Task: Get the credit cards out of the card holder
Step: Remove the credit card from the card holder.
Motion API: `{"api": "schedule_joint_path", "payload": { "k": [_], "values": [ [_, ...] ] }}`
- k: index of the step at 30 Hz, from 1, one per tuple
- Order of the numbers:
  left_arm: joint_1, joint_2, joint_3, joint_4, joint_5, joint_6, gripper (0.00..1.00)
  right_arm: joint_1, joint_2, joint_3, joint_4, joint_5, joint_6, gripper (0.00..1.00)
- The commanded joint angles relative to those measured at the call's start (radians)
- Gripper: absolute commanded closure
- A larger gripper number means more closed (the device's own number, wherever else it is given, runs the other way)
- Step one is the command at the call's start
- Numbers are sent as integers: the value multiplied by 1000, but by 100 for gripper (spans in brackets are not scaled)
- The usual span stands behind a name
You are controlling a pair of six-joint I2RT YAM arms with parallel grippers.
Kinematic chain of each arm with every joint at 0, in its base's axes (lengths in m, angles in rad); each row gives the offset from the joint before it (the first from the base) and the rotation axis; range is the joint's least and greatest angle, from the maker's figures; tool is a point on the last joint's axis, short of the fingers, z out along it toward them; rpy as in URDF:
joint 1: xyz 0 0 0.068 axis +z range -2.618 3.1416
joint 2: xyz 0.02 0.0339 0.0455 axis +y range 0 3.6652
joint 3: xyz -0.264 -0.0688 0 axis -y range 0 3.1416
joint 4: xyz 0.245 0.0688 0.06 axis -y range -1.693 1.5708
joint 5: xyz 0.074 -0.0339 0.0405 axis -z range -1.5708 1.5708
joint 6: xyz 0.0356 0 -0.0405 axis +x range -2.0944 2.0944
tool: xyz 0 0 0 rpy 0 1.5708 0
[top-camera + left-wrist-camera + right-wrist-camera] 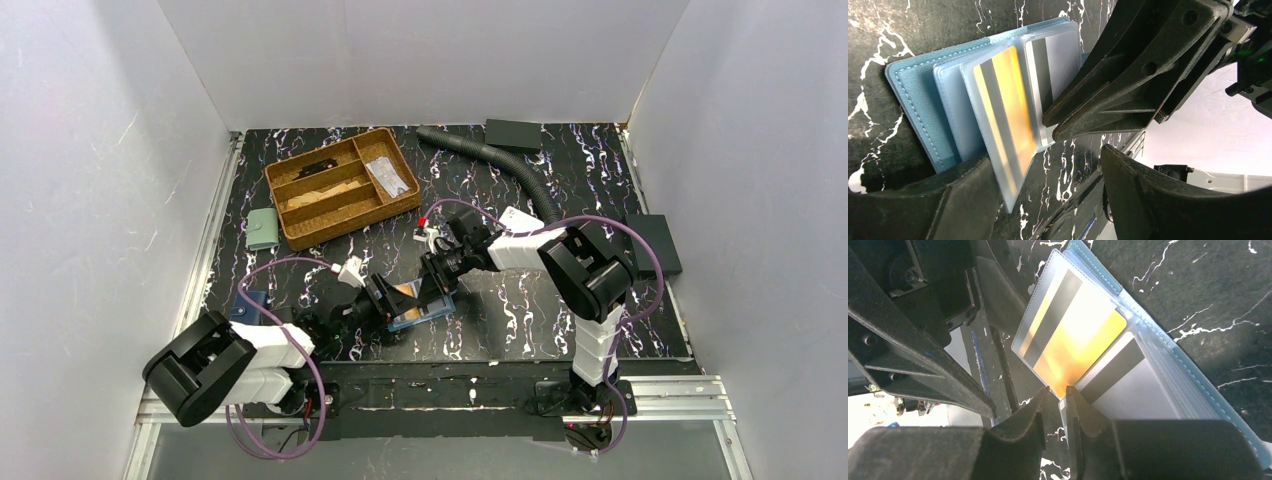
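Card holder (908,95) open; orange card (1003,115), silver card (1060,55) in clear sleeves.

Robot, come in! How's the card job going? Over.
Left gripper open. Right gripper part open at card holder's sleeve edge. Orange card, grey card not out yet. Nothing in the way. Over.

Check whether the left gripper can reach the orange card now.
Probably yes: the open left gripper sits right by the orange card; the right gripper is part open at the card holder beside it, not across it.
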Motion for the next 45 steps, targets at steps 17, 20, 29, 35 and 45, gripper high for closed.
{"api": "schedule_joint_path", "payload": {
  "k": [17, 20, 29, 35, 45],
  "values": [
    [87, 54, -3, -56, -5, 17, 89, -30, 3, 75, -148, -88, -188, 69],
    [102, 60, -2, -12, 29, 56, 100, -47, -2, 89, -175, -133, -218, 68],
    [103, 2, -11, 193, 142, 210, 100, -116, -94, 54, -103, -315, -200, 56],
    [102, 98, 12, 344, 188, 173, 100, -129, -109, 47, -77, -318, -163, 54],
    [101, 248, 6, 587, 208, 107, 100, -149, -68, 39, -66, -262, -115, 48]
  ]
}}
